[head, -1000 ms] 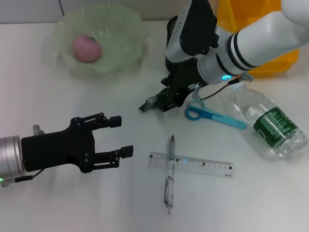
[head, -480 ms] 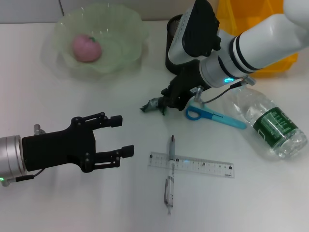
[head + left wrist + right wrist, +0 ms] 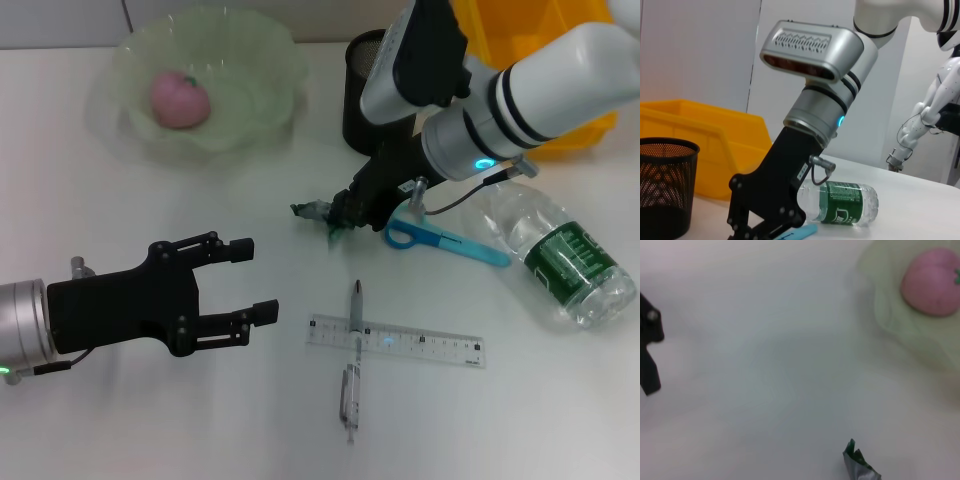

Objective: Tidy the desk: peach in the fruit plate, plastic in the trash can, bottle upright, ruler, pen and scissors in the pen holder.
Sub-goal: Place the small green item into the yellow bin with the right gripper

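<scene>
Between the tips of the right gripper (image 3: 335, 213) sits a small crumpled piece of plastic (image 3: 316, 211), pinched tight just above the desk (image 3: 150, 420), with the blue scissors (image 3: 440, 240) right beside it, the pen (image 3: 352, 360) and ruler (image 3: 400, 342) lying crossed a little nearer the robot, and the bottle (image 3: 560, 265) on its side farther out. Off to the other side, the left gripper (image 3: 240, 282) hangs over the desk with its fingers spread apart and nothing in them. Only the peach (image 3: 180, 98) looks done, since it sits in the fruit plate (image 3: 260, 60); I think the plastic must go to the yellow trash can (image 3: 545, 30), the bottle must stand up, and the pen, ruler and scissors must go in the black pen holder (image 3: 358, 90).
</scene>
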You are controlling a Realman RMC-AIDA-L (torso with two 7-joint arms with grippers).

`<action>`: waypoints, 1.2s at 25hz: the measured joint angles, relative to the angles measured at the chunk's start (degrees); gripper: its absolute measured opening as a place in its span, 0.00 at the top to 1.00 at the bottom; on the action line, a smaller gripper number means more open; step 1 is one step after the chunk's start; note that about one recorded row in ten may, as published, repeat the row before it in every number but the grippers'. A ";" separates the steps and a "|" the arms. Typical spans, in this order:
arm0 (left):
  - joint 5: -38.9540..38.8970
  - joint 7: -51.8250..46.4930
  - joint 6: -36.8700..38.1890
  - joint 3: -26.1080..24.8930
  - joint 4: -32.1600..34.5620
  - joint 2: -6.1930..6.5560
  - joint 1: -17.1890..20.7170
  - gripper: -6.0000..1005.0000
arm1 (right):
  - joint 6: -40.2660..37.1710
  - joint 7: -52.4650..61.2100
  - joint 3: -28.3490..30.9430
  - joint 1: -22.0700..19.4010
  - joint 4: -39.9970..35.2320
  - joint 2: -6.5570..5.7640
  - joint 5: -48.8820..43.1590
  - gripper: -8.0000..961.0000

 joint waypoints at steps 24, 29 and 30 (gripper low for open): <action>-0.31 0.85 -0.22 -3.08 0.15 -1.74 -0.95 0.20 | -24.81 -19.13 26.54 -22.25 -14.21 -0.40 13.09 0.99; -0.34 0.85 -0.30 -3.13 0.10 -1.78 -1.49 0.20 | -27.99 -28.18 30.52 -24.76 -9.27 -0.59 17.10 0.99; -0.34 0.85 -0.30 -3.13 0.10 -1.78 -1.49 0.20 | -28.75 -31.07 31.88 -25.24 -7.13 -0.70 18.07 0.99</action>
